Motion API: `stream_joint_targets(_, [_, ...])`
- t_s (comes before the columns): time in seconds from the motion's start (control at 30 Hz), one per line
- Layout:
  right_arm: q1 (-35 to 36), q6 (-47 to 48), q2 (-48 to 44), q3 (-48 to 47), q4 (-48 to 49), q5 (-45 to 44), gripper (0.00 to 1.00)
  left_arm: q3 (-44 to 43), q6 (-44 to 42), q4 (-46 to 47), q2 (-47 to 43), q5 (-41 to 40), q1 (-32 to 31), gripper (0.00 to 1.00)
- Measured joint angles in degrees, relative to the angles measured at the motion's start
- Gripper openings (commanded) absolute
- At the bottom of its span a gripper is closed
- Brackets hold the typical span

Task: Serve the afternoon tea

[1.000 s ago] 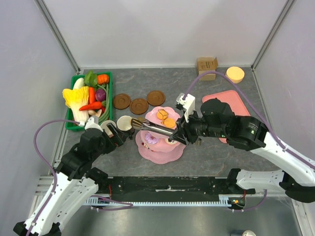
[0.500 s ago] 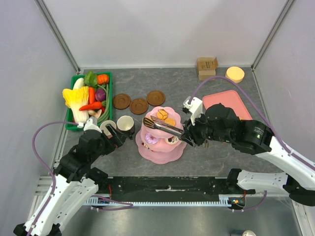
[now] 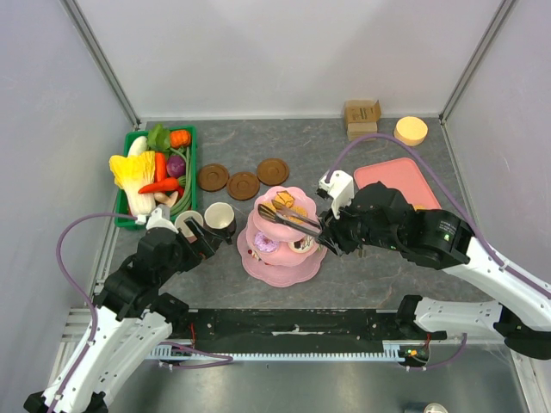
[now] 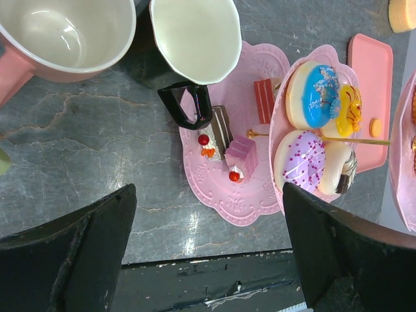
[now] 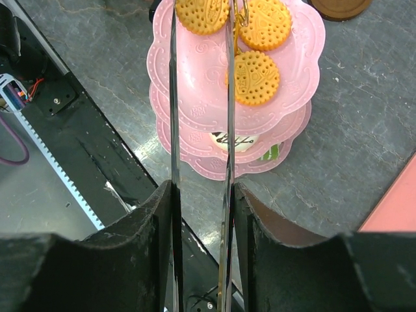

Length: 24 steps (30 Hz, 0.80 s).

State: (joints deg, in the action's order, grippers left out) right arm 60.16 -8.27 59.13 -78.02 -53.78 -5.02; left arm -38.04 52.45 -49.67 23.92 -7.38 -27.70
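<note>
My right gripper [image 5: 201,195] is shut on metal tongs [image 5: 229,97], whose two arms reach out over the top plate of the pink tiered stand [image 3: 293,262]. Three orange biscuits [image 5: 252,78] lie on that plate; the tong tips stand slightly apart above them, holding nothing I can see. The middle tier holds a purple donut [image 4: 300,168] and a blue one [image 4: 312,94]. Cake bits [image 4: 240,153] sit on the bottom tier. My left gripper [image 4: 208,247] is open, just short of a pink mug [image 4: 65,32] and a dark mug [image 4: 195,39].
Three brown saucers [image 3: 243,185] lie behind the stand. At the left stands a green basket of toy vegetables [image 3: 155,172]. A pink tray [image 3: 400,185] is on the right, with cardboard boxes [image 3: 362,116] and a yellow disc [image 3: 411,130] at the back right.
My right arm has drawn the tongs back to the right, from beside the mugs to over the stand's top tier. The left arm has hardly moved.
</note>
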Motion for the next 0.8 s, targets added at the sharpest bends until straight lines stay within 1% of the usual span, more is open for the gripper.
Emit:
stream_joint_targets(0.33, [0.0,-0.02,0.0,0.0,-0.24,-0.04,0.51,0.0,0.02,0.0,-0.04,0.0,0.0,0.99])
stream_joint_targets(0.8, [0.0,-0.04,-0.44,0.0,-0.33,-0.02,0.52,0.0,0.02,0.0,-0.04,-0.02,0.0,0.99])
